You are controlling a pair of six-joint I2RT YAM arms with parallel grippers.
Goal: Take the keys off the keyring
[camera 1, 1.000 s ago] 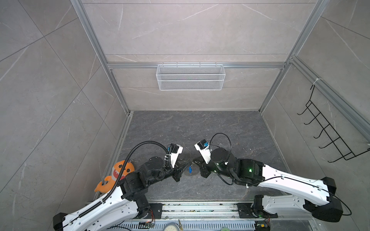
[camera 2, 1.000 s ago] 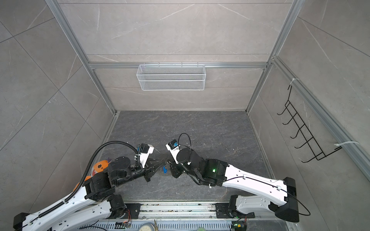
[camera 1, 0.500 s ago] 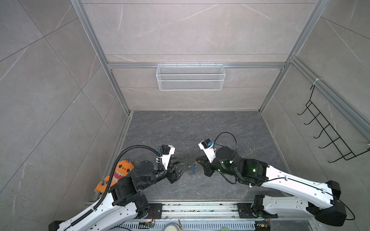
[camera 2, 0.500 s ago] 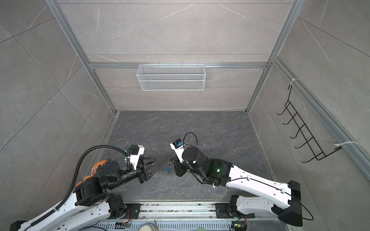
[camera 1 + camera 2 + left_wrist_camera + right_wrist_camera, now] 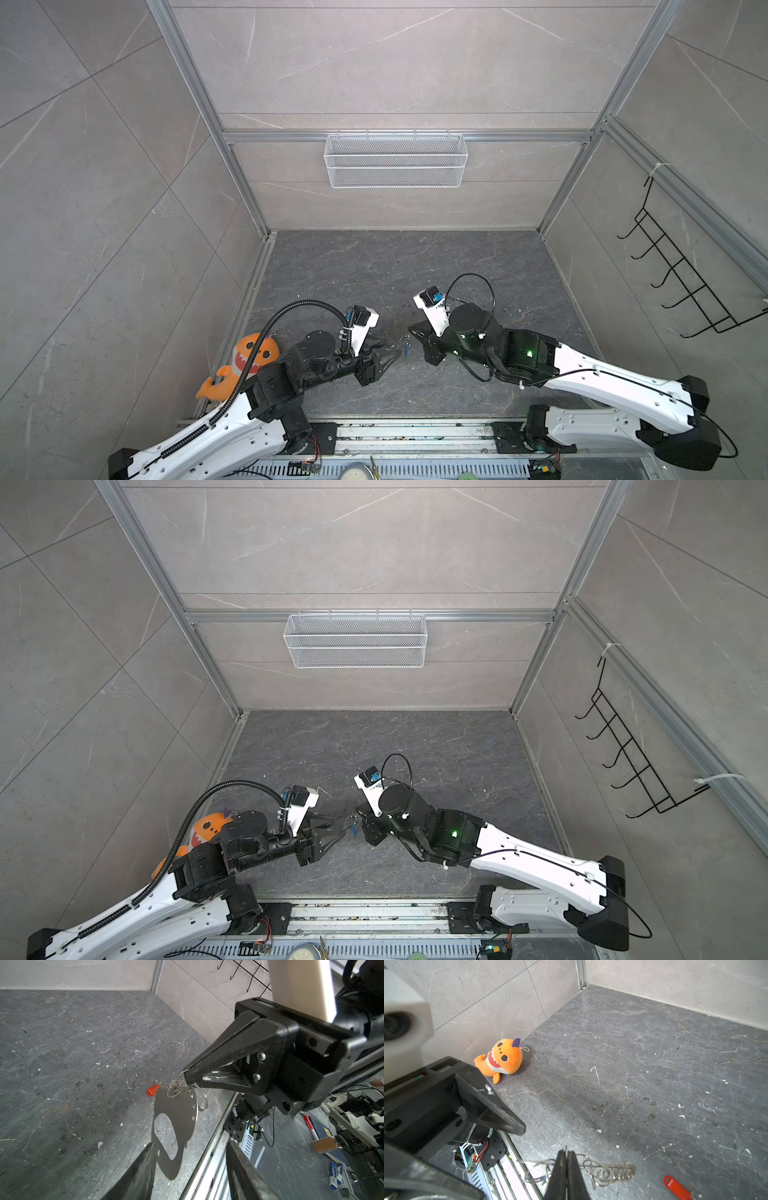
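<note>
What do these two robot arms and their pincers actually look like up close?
Both have white shells and black joints. The left arm carries a ribbed black hose; the right arm has thin black cables and a green light. The left gripper and right gripper are black, each with two tapered wedge fingers.

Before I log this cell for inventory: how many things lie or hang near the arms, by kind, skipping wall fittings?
keys: 2, the red-tagged key and the blue-tagged key
keyring: 1
plush toy: 1
total: 4
</note>
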